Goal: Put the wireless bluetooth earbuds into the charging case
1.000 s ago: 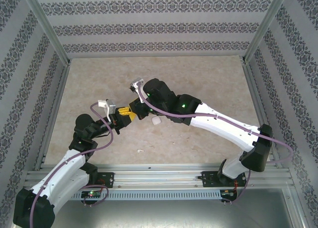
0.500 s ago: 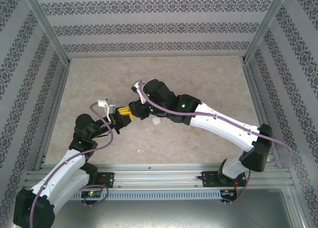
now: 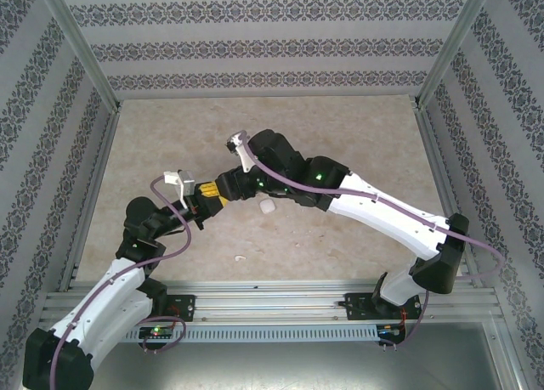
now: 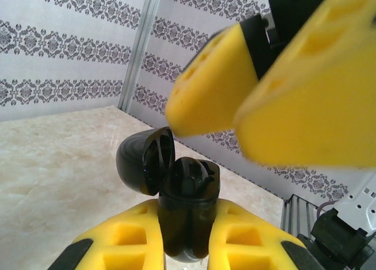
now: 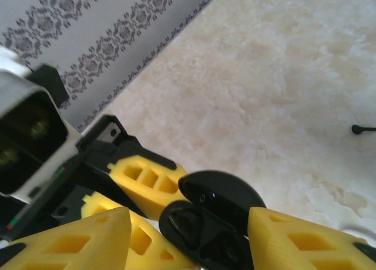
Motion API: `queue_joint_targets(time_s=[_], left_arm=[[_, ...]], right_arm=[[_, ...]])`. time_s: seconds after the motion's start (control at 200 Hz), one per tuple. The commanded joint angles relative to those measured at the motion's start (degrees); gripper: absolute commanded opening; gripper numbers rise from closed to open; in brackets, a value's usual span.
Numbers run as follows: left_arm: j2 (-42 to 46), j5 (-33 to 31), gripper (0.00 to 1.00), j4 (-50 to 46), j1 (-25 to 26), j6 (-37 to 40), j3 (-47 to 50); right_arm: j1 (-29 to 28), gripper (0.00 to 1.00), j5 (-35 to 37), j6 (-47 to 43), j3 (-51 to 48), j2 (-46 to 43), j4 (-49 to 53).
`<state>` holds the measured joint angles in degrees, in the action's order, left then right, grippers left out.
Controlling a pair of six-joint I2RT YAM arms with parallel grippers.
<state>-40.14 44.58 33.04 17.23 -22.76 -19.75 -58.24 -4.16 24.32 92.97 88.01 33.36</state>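
Note:
My left gripper (image 4: 188, 237) is shut on the black charging case (image 4: 189, 208) and holds it upright, its lid (image 4: 143, 164) swung open to the left. My right gripper (image 5: 191, 237) stands open right over the case (image 5: 202, 237), one yellow finger (image 5: 88, 240) on either side and the case and its lid between them. The wells inside look dark, and I cannot tell whether a black earbud sits in them. In the top view both grippers meet at table centre-left (image 3: 214, 192). One white rounded square piece lies on the table under the right arm, and another white piece (image 3: 240, 258) lies nearer the front.
A small dark object (image 5: 359, 129) lies on the marble tabletop (image 3: 340, 135) to the right in the right wrist view. Patterned walls and metal frame posts (image 3: 81, 59) enclose the table. The rail (image 3: 272, 301) with the arm bases runs along the front edge.
The right gripper's jaws have opened from shut. The right wrist has shifted slightly left over the left gripper. The left gripper still holds the case in the same place.

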Motion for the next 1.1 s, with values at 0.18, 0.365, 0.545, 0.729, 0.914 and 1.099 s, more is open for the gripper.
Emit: queue_joint_targets(time_s=[0.18,0.365,0.545,0.729,0.914,1.099], left_arm=[[1.82,0.07,0.00,-0.51,-0.11,1.93,-1.36],[2.63,-0.76,0.00,-0.91,-0.13,1.69,-0.06],[4.59,-2.16,0.00,-3.49,-0.17,1.45,2.07],[8.66,-5.50,0.00,-12.04,-0.16,3.79,2.84],[10.16,-6.72,0.00,-12.04,-0.18,2.91,5.26],[10.15,-7.90,0.00,-13.01,-0.16,3.08,6.39]], right_arm=[[1.05,0.58,-1.92,2.28,5.32,-1.98,1.87],[3.63,0.58,-2.59,3.58,6.19,-0.93,3.41],[7.70,0.58,-3.31,3.93,7.92,2.54,7.83],[11.10,0.58,-3.96,3.67,9.40,7.70,8.79],[13.53,0.57,-3.84,1.57,14.97,15.66,10.58],[15.51,0.56,-3.92,-0.31,22.62,25.11,12.64]])
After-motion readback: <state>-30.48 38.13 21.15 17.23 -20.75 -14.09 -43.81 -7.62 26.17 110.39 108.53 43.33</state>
